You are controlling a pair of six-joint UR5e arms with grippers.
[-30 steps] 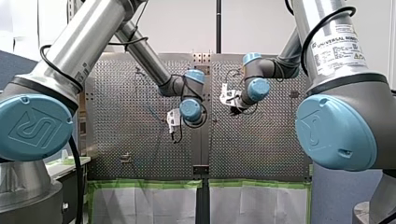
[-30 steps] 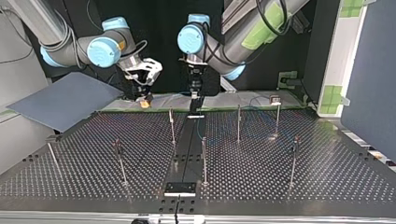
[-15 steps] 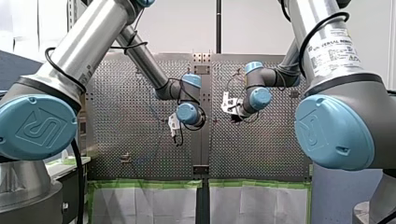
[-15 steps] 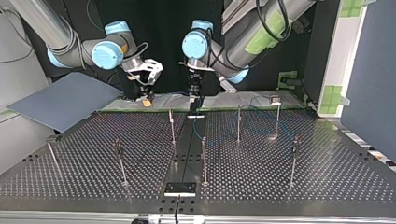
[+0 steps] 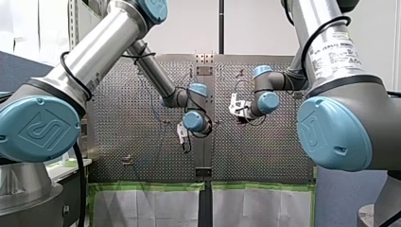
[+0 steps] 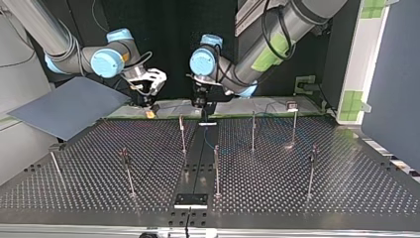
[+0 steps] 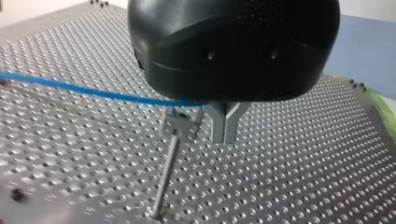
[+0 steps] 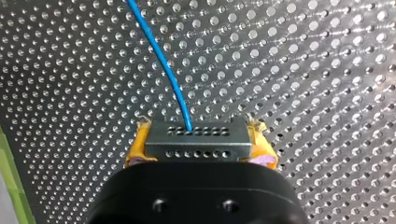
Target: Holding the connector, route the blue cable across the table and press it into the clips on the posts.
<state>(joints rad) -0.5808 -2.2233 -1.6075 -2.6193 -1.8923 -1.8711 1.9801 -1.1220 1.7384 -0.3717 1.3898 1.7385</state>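
Left gripper [image 7: 225, 128]: black body, metal fingers converging, tips together. Right gripper [image 8: 196, 134]: black body, yellow pads [image 8: 135, 147] clamped either side of connector [image 8: 195, 145].

White label [image 5: 337, 51] on my right arm [image 5: 326, 28] reads "UNIVERSAL ROBOTS" (finer print below it is too small to read), and my left arm's blue joint cap [image 5: 38, 128] carries an embossed UR logo

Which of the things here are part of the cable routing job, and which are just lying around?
In the job: cable, connector in my right gripper, my left gripper, posts, clip.
Lying about: grey board, green tape.
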